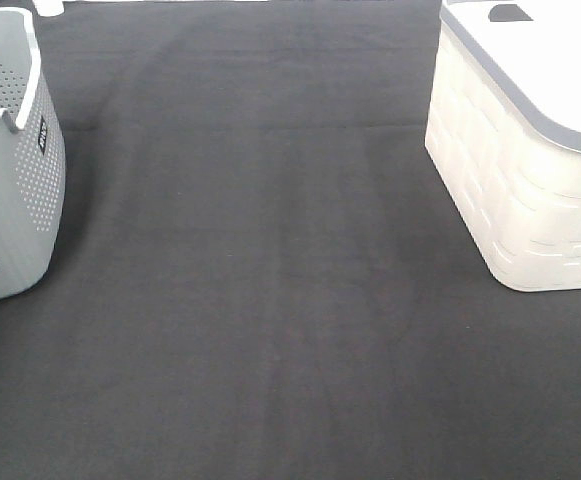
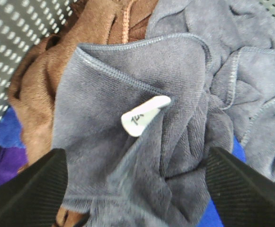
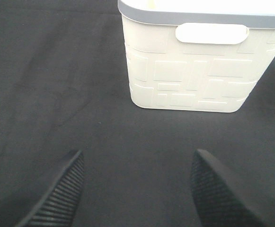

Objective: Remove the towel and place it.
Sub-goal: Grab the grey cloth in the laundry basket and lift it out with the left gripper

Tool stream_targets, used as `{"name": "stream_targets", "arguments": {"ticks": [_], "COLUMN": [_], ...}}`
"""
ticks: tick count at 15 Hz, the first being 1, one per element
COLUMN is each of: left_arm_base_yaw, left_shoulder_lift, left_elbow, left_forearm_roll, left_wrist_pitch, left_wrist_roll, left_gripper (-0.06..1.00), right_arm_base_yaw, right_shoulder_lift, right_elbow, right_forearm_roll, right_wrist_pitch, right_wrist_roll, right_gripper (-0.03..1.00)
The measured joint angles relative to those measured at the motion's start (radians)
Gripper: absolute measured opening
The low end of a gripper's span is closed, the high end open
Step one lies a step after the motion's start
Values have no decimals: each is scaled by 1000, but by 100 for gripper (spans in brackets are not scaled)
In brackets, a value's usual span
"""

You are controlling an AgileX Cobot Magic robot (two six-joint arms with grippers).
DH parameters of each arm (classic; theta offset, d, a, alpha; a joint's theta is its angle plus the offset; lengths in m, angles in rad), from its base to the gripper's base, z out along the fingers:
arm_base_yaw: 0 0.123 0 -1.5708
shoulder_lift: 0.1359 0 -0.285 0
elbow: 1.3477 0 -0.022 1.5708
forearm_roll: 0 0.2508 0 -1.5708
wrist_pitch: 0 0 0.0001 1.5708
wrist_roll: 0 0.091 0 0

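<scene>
black mat (image 1: 270,300) | left tool (image 2: 135,163) wide over towel (image 2: 128,80) | right tool (image 3: 138,158) wide, facing white basket (image 3: 194,80)

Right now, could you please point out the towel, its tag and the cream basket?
towel (image 2: 142,66), left wrist view, folded face
tag (image 2: 144,116), left wrist view, its middle
cream basket (image 3: 194,80), right wrist view, front wall

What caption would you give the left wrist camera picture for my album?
Open left gripper poised over a crumpled grey-lavender microfibre towel in a perforated grey basket.
</scene>
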Motion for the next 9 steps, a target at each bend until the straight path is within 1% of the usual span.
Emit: {"name": "stream_targets", "arguments": {"ticks": [1,2,3,4,6,7,8,9], "left_arm_base_yaw": [0,0,0,0,0,0,0,0], "left_shoulder_lift": [11,17,21,23,23,23,23,23], "left_elbow": [0,0,0,0,0,0,0,0], "left_forearm_roll": [-3,-8,-10,-12,-26,-35,-48,-64], "left_wrist_pitch": [-6,-13,-20,-24,-24,-30,-40,-56], "left_wrist_roll": [0,0,-1,-4,-4,-4,-5,-7], "left_gripper": [73,69,63,50,11,2,0,0], "right_arm_base_yaw": [0,0,0,0,0,0,0,0], "right_shoulder_lift": [0,0,0,0,0,0,0,0], "right_elbow": [0,0,0,0,0,0,0,0], "right_forearm_roll": [0,0,0,0,-1,-1,-1,-1], "right_wrist_pitch": [0,0,0,0,0,0,0,0], "right_wrist_roll": [0,0,0,0,0,0,0,0], "right_gripper": [65,65,65,65,65,65,65,65]}}
